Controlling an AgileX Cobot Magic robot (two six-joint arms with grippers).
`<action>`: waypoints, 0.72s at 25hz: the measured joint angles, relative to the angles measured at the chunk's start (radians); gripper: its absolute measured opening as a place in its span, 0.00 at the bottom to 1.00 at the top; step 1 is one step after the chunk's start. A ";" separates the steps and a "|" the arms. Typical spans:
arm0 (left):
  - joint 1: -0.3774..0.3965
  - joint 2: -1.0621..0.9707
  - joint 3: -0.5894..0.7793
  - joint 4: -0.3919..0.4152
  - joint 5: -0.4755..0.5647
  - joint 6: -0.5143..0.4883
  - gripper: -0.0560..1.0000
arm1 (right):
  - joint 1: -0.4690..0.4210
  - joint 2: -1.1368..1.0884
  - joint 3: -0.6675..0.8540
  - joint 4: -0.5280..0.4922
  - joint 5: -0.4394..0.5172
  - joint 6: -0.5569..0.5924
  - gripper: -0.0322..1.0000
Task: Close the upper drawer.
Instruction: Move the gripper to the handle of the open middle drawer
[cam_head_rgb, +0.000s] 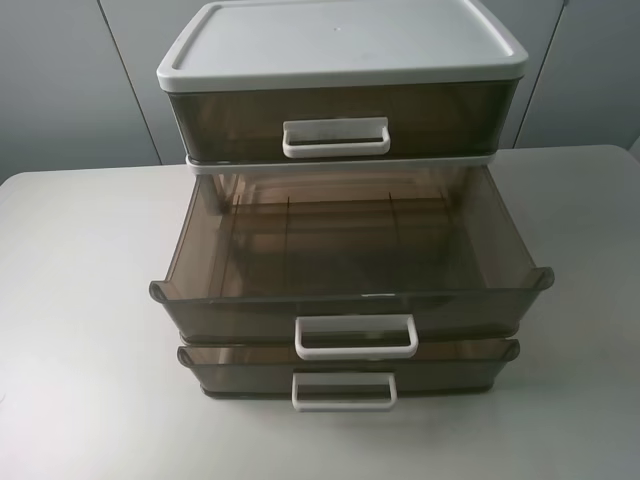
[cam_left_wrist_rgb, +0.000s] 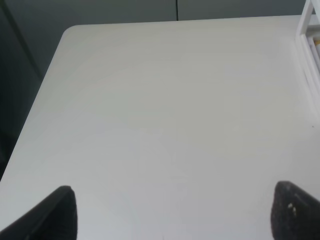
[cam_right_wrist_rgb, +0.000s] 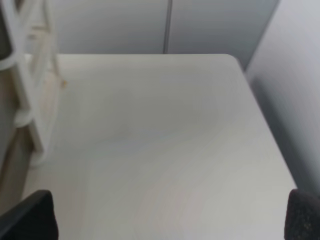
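Note:
A drawer cabinet (cam_head_rgb: 340, 45) with a white lid and smoky brown drawers stands on the table in the exterior high view. Its top drawer (cam_head_rgb: 340, 120) sits flush, with a white handle (cam_head_rgb: 336, 138). The drawer below it (cam_head_rgb: 350, 270) is pulled far out and is empty; its handle (cam_head_rgb: 356, 337) faces the front. The lowest drawer (cam_head_rgb: 345, 372) sticks out slightly. Neither gripper shows in the exterior view. My left gripper (cam_left_wrist_rgb: 175, 220) is open over bare table left of the cabinet. My right gripper (cam_right_wrist_rgb: 165, 220) is open over bare table right of it.
The white table (cam_head_rgb: 80, 300) has rounded corners and ends at grey wall panels behind. The cabinet's white frame shows at the edge of the left wrist view (cam_left_wrist_rgb: 310, 30) and of the right wrist view (cam_right_wrist_rgb: 25, 75).

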 joint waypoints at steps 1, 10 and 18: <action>0.000 0.000 0.000 0.000 0.000 0.000 0.76 | 0.018 0.040 -0.018 -0.014 0.002 0.000 0.70; 0.000 0.000 0.000 0.000 0.000 0.000 0.76 | 0.303 0.509 -0.184 -0.093 -0.101 -0.012 0.70; 0.000 0.000 0.000 0.000 0.000 0.000 0.76 | 0.685 0.780 -0.292 -0.099 -0.189 -0.020 0.70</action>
